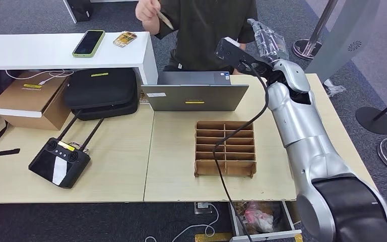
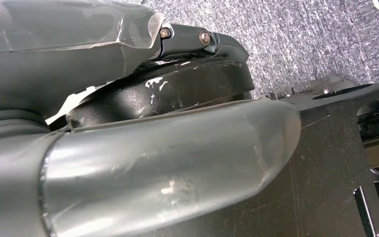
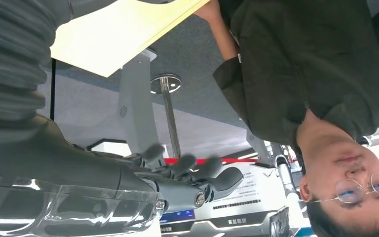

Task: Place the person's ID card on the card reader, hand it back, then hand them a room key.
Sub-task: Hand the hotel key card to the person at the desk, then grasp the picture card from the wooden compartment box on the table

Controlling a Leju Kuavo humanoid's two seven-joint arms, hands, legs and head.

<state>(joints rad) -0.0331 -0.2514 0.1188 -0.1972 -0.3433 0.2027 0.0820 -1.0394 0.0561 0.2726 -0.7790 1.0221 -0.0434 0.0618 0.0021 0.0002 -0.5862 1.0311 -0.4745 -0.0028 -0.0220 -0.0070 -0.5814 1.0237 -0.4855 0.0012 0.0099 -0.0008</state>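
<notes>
The robot's right hand (image 1: 266,39) is raised past the far edge of the pale wooden surface (image 1: 121,166), fingers spread and holding nothing, reaching toward a person (image 1: 206,25) in a dark shirt. The person holds a thin, flat card (image 1: 164,20) near the far edge, well apart from the hand. To take it well, the hand should probably wait palm-open and close only once the card lies between the fingers. The left hand (image 2: 143,168), smooth grey plastic, hangs low; whether it is closed cannot be told. A slotted cardboard tray (image 1: 226,147) sits mid-surface.
</notes>
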